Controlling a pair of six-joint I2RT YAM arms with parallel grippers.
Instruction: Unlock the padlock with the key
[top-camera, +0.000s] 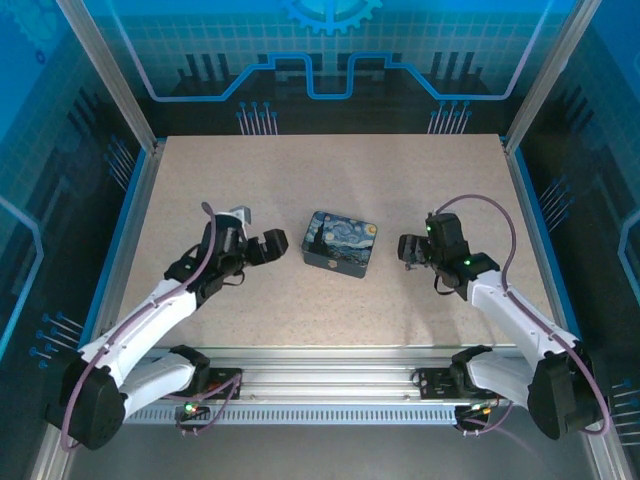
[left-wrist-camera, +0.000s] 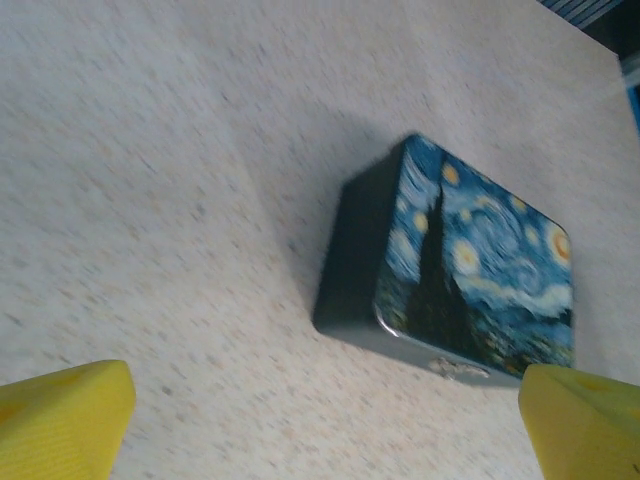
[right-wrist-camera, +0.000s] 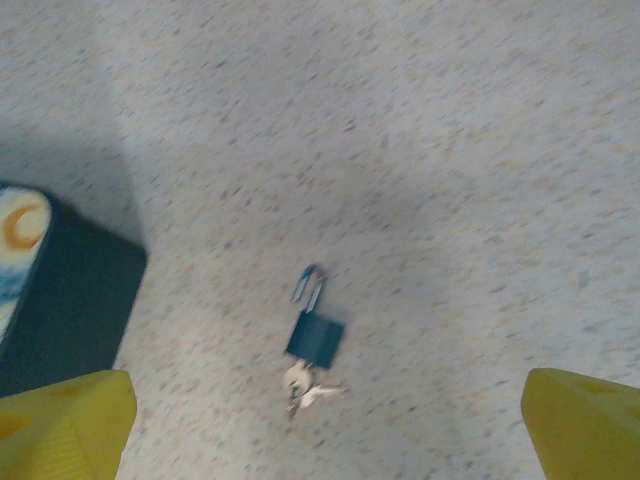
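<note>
1. Small dark-teal metal padlock (right-wrist-camera: 315, 340) lies flat on the speckled table (right-wrist-camera: 480, 150), keys (right-wrist-camera: 305, 392) at its base, below the spread right gripper (top-camera: 408, 250).
2. Probably light, hard, slippery; pinch its body sides.

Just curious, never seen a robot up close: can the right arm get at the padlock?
Probably yes. The padlock lies on bare table below the open right claw, keys at its base, apart from the tin; nothing seems to block the way.
</note>
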